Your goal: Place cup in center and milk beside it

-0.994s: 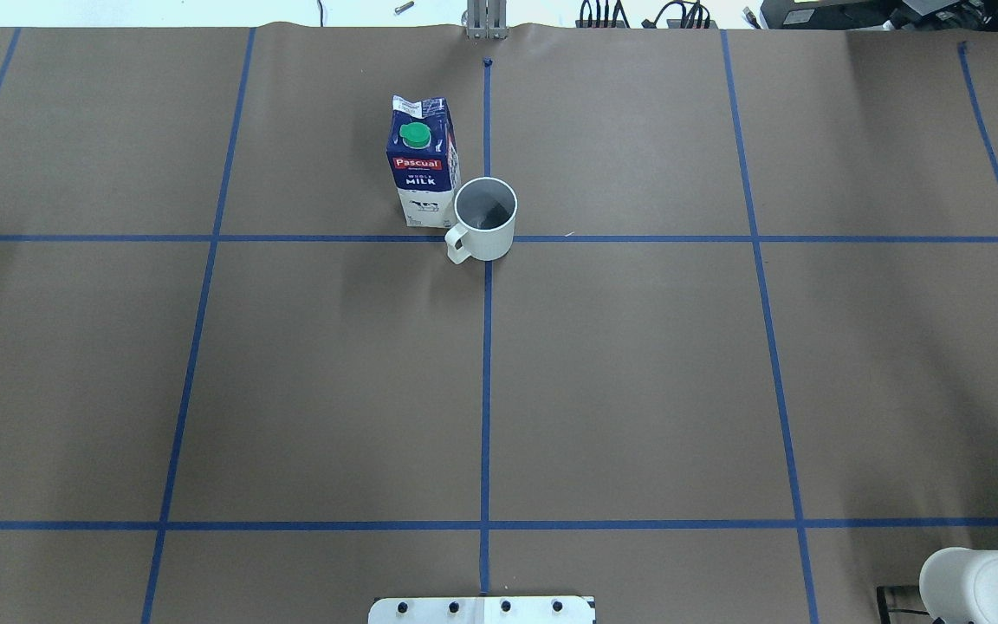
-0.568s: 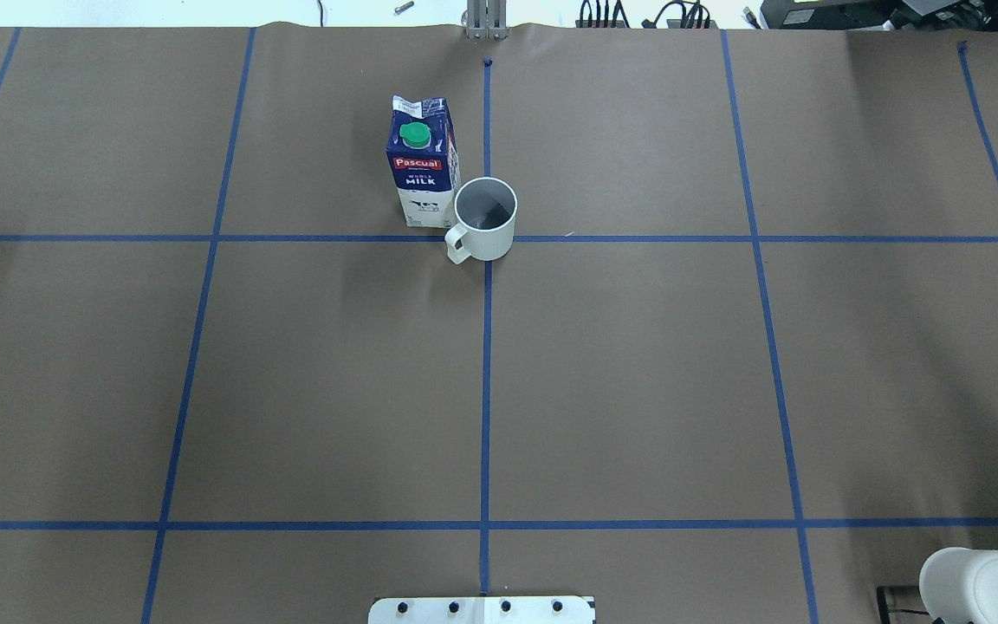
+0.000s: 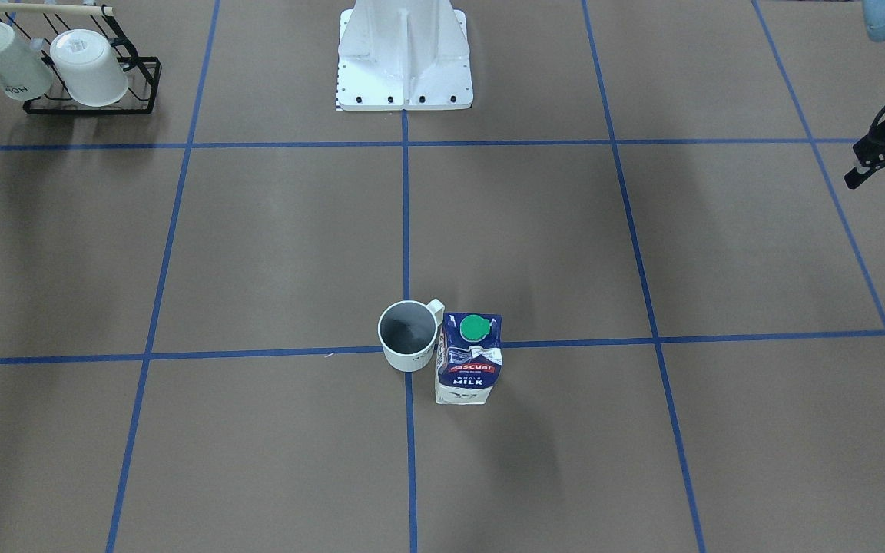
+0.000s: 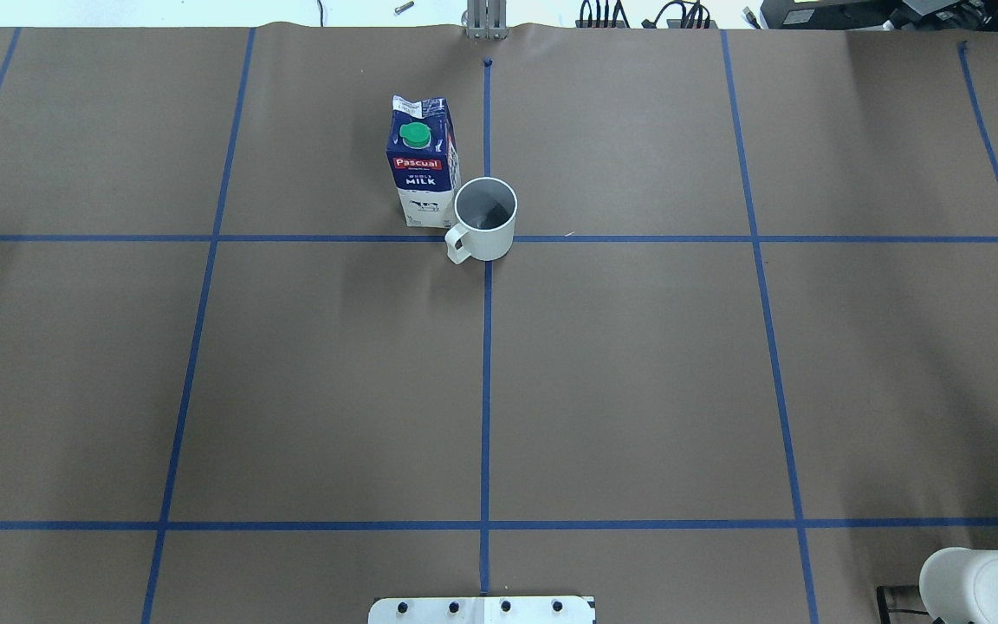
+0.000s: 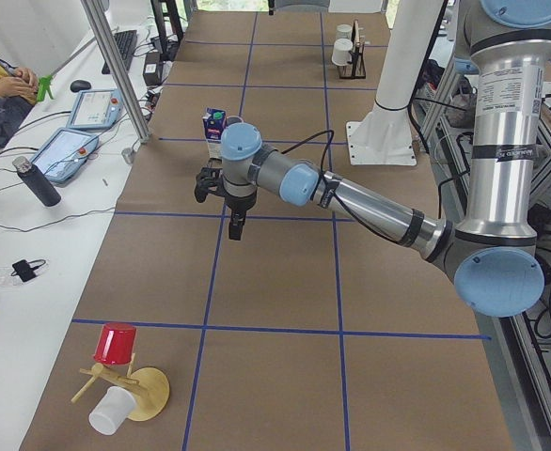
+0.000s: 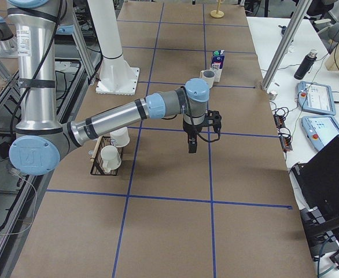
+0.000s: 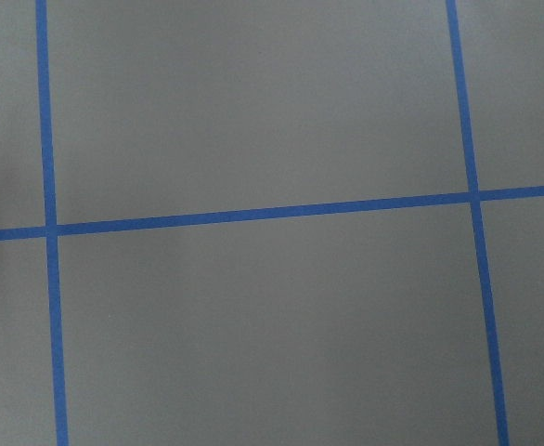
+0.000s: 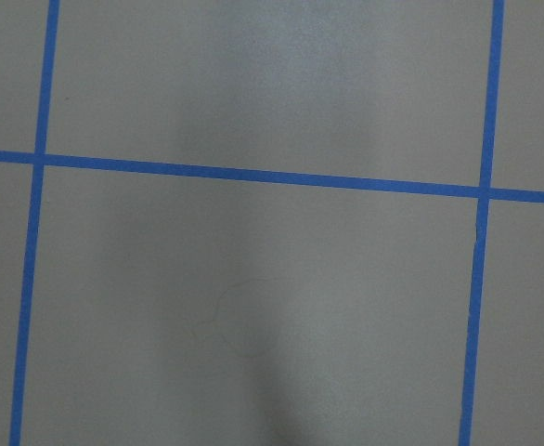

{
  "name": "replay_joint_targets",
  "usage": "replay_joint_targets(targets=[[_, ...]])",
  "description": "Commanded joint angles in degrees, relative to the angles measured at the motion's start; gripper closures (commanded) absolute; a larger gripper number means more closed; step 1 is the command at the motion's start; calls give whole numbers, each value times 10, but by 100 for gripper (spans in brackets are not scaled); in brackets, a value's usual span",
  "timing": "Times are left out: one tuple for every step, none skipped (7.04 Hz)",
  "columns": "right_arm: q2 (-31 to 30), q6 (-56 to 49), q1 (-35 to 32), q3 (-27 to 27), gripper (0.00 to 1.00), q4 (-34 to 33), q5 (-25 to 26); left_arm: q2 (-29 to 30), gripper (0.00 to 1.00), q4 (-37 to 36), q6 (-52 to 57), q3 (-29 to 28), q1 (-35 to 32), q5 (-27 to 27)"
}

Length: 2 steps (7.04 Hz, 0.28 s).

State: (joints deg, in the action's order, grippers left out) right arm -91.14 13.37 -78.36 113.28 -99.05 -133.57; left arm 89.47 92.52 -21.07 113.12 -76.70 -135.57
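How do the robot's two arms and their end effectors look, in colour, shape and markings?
The left arm and the right arm are silver metal tubes with rounded light-blue joint caps and black rings. The left end effector and the right end effector are black. A thin black cable loops beside the left forearm, and a printed label marks its upright tube.

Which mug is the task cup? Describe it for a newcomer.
On the brown table, follow the central blue tape line to its crossing farther from the robot's base. The cup stands on that crossing, beside the milk carton. It is upright with a dark grey inside; two other white mugs sit tipped on a black rack.
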Motion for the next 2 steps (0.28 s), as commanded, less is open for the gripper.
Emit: replay_joint_targets(targets=[[0, 1, 2, 0, 0, 0, 0, -2, 2, 3, -1, -2, 0, 1], [1, 1, 2, 1, 0, 0, 0, 0, 2, 3, -3, 0, 1, 5]])
